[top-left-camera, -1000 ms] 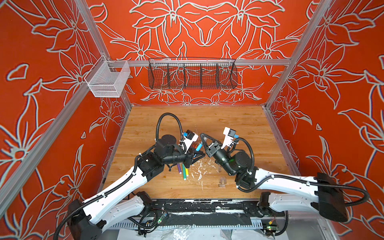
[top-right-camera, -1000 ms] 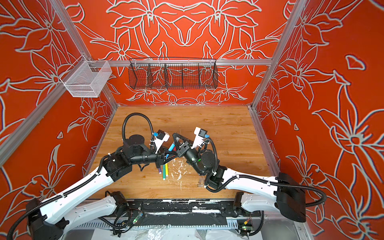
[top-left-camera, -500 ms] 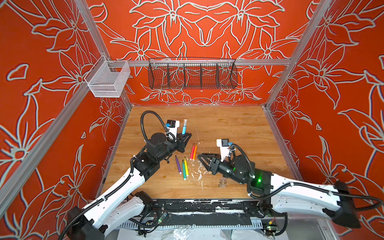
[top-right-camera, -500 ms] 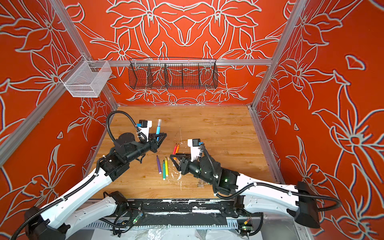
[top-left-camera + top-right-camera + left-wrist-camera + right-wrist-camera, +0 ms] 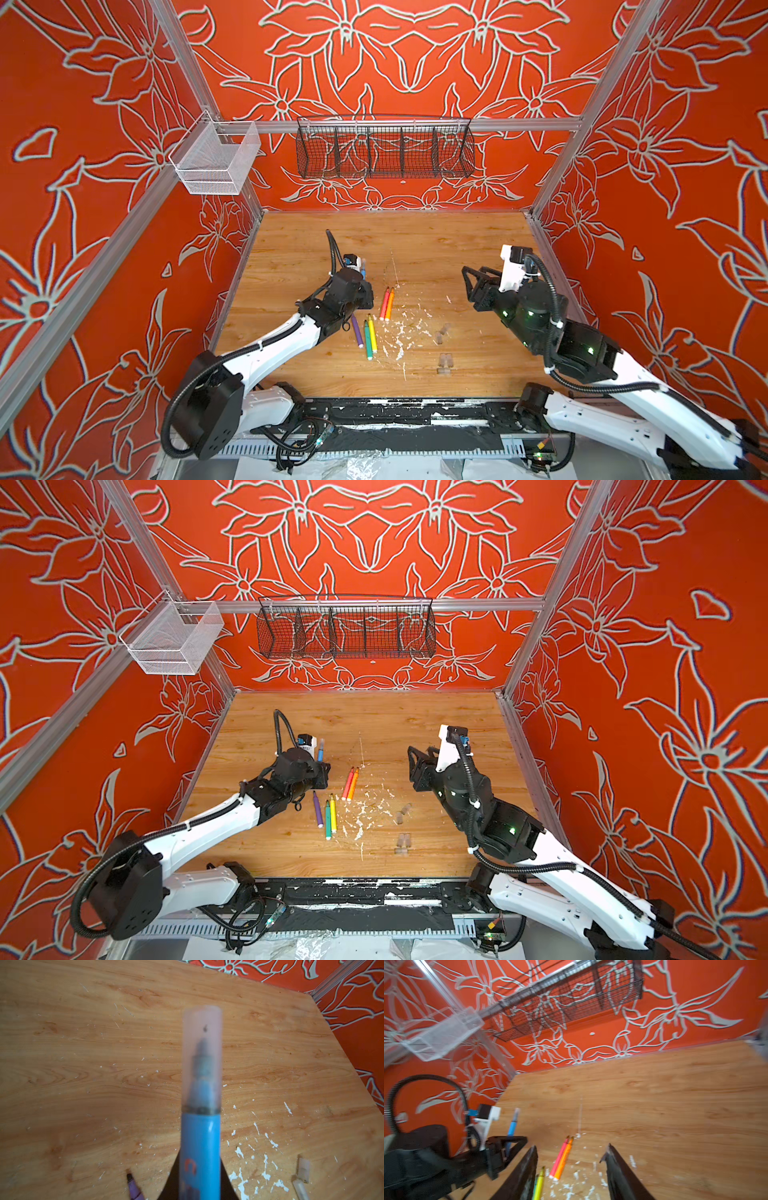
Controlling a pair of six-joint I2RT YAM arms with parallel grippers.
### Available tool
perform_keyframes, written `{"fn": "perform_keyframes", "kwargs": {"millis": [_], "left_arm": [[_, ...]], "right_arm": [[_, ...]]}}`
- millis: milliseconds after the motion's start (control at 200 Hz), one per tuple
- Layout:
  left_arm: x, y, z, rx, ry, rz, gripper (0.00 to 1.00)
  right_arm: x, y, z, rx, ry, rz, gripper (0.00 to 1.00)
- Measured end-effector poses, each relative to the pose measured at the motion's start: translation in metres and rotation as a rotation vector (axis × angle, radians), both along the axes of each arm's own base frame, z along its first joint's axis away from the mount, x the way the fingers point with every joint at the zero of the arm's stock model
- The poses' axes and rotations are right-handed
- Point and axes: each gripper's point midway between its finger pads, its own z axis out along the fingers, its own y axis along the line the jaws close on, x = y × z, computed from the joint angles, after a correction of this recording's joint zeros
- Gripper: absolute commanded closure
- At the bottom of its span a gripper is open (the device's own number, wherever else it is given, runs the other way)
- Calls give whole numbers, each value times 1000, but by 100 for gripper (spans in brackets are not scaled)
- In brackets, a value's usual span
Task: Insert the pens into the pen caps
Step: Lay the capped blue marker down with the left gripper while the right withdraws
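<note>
Left gripper [image 5: 322, 766]: clamped on the blue pen [image 5: 321, 750], whose barrel stands up out of the jaws at the left of the table [image 5: 436, 245].
Clear cap [image 5: 202, 1053]: seated over the blue pen's tip down to the barrel's shoulder. Sharp only in the left wrist view; a pale end on the pen in both top views.
Right gripper [image 5: 474, 275]: jaws apart with nothing between them, raised at the right of the table, well apart from the pens.
Right wrist view: spread fingers [image 5: 527, 1167] frame bare wood and the lying pens, with the capped blue pen [image 5: 511, 1126] upright beyond.
Pink-red pen [image 5: 385, 302] and orange pen [image 5: 390, 304]: lying side by side, touching, just right of the left gripper.
Purple pen [image 5: 318, 809], green pen [image 5: 327, 820], yellow pen [image 5: 333, 808]: lying nearer the front edge, green and yellow together, purple just left of them.
Loose pen caps [image 5: 444, 330]: a few clear stubs lying right of the white flecks [image 5: 399, 332]. Two show at the left wrist view's edge [image 5: 303, 1169]; none can be made out in the right wrist view.
</note>
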Motion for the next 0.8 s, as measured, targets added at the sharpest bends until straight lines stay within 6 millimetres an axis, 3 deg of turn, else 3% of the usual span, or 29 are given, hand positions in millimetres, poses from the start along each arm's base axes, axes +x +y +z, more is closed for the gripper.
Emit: {"fn": "perform_keyframes", "kwargs": {"millis": [150,225,465,621,801], "left_arm": [[12,-7,-9,25,51,26,100],[18,-5,-25,53,110,53,100],[29,-2,-77,161,305,93,100],[34,1,-96,201,387,111,100],[40,24,-111,229,463,174,100]], "right_arm": [[13,-9,-71,-175,98,-52,45],[18,-14,-92,-235,147,-79,46],[28,-24,-98,-236,166,-122,46],[31,-20,-105,-241,190,-112,48],[32,-16,-113,-248,214,-99,48]]}}
